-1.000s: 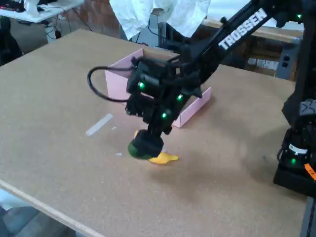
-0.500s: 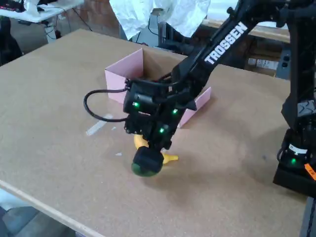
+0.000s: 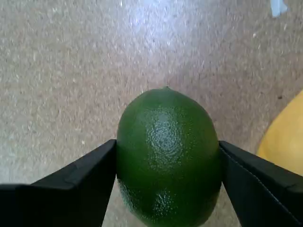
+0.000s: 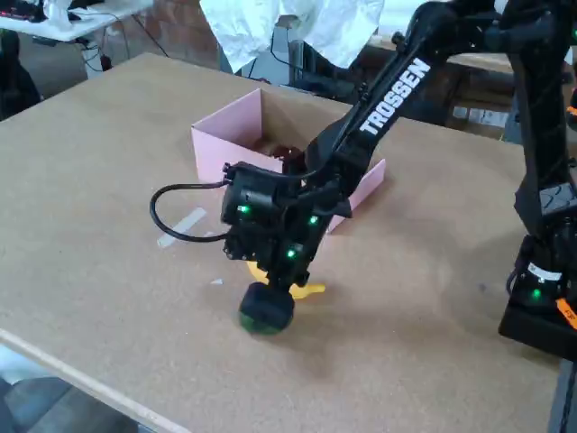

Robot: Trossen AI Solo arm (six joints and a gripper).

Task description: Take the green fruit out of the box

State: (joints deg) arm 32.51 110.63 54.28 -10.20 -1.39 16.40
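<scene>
1. My gripper is clamped on the green fruit: in the wrist view both black fingers press its sides.
2. Change noted: over the last second I have carried the fruit forward and down. In the fixed view it now sits low over the table, nearer the front edge than before.
3. The fruit is outside the box, well apart from it, just beside the yellow banana.
4. A dark red fruit remains in the box.
5. Judgement: removal is effectively achieved; only setting down and release remain. Whether the fruit touches the board, I cannot tell.
</scene>
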